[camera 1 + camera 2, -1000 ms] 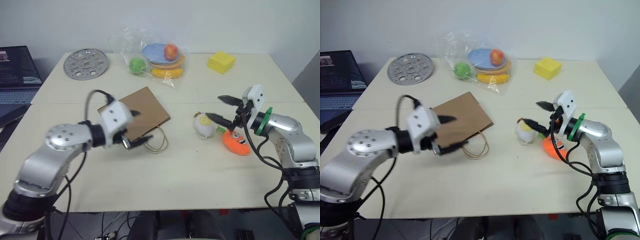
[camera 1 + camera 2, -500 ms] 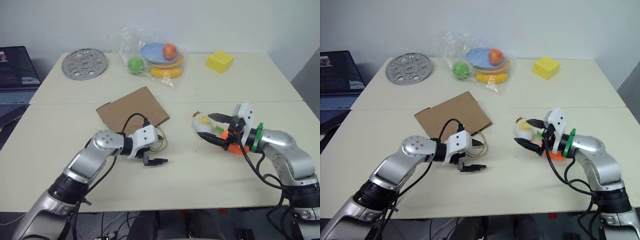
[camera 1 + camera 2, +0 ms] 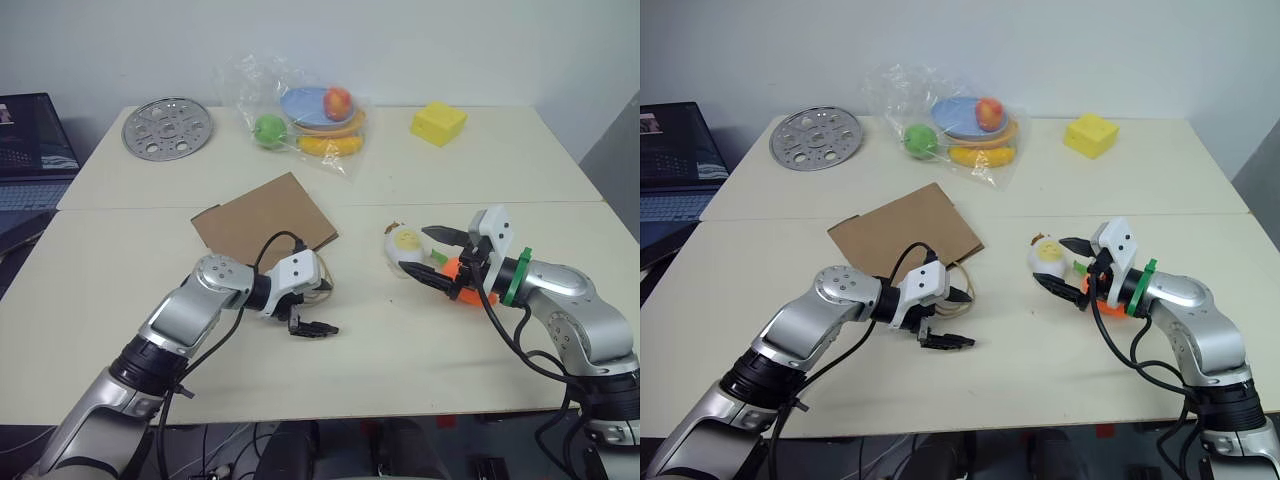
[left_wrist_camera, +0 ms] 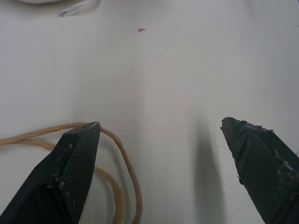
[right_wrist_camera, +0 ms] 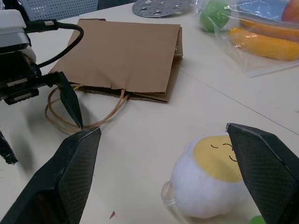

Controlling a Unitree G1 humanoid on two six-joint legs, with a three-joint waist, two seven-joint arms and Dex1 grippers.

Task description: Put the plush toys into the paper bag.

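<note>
While the paper bag (image 3: 268, 214) lies flat and unopened near the table's middle, the head views show the left gripper (image 3: 310, 310) parked at the bag's 5 o'clock, jaws spread wide and nothing held, right by the twine handles (image 3: 316, 282). The right gripper (image 3: 436, 256) is seen well off at the bag's 3 o'clock, also wide open and empty, with the egg plush (image 3: 405, 245) just past its tips and the carrot plush (image 3: 1097, 296) mostly hidden under the wrist.

Through the left wrist view, one black finger (image 4: 70, 168) is found lying over the twine loop (image 4: 122, 161) (contact can't be confirmed), the other over bare table.

From the right wrist view, the egg plush (image 5: 213, 173) is framed low between the two open fingers, with the bag (image 5: 122, 56) and the left gripper's fingertip (image 5: 72, 100) farther off.

What could go wrong, as a guess: the bag could get dragged instead of opened if just one strand is pinched, since it's flat with no mouth showing. The egg could be nudged away if one fingertip meets it first, and the carrot may get pinned under the arm.
</note>
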